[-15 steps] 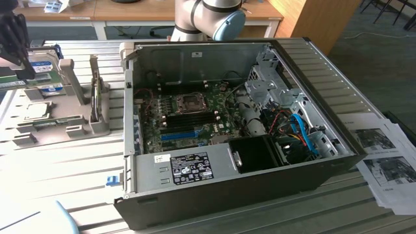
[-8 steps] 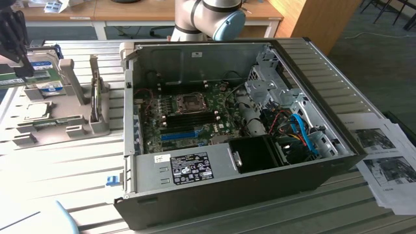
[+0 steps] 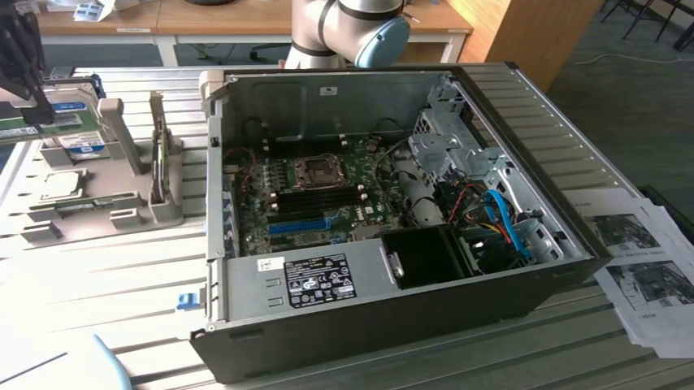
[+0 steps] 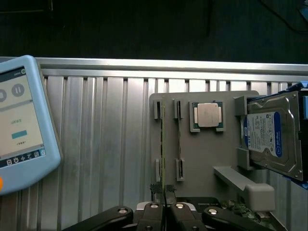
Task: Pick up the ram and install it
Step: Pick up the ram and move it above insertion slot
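Your gripper [image 4: 164,198], cut off at the frame edge, is clamped on the ram [image 4: 163,144], seen edge-on over the grey holder [image 4: 202,159] on the slatted metal table [image 4: 96,144]

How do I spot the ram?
Find the grey holder tray on the ribbed metal table. The ram is the green stick seen edge-on, pinched in the gripper. Unlike the square silver chip and boxy hard drive, it is long and skinny.

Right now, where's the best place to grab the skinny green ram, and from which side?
Pinch the ram across its two flat faces along the upper edge, coming straight down. It stands on edge, blade-thin, so only those faces suit the gripper, shut on it that way.
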`<state>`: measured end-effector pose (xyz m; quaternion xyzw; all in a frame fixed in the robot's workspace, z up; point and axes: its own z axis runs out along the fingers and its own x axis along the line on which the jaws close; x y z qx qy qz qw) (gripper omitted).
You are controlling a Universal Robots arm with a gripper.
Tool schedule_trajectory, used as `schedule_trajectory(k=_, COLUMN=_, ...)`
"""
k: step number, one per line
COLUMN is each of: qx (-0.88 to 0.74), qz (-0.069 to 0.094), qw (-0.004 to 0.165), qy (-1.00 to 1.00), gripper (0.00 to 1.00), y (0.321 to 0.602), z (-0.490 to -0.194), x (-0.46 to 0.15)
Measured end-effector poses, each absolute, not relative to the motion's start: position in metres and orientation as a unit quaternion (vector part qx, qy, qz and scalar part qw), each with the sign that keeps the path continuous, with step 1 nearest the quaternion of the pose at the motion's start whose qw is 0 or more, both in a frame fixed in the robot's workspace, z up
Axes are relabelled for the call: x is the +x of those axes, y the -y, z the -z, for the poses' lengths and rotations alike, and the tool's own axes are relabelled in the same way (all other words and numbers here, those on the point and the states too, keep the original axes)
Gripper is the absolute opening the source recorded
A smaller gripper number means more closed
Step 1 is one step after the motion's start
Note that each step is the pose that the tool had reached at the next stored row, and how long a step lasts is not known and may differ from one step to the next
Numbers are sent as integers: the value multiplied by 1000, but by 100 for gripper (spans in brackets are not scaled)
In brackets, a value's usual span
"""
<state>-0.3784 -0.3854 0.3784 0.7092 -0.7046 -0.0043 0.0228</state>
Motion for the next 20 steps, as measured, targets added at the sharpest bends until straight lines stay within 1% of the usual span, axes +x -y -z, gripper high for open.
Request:
schedule_trajectory(k=13, qx=709, qz=4, qw=23, qy=705, gripper=11, y=385, z=-382, x=-378)
schedule_trajectory(k=20, qx=709, qz=5, qw=23, qy=705, gripper=11, y=385, z=-382, x=-367)
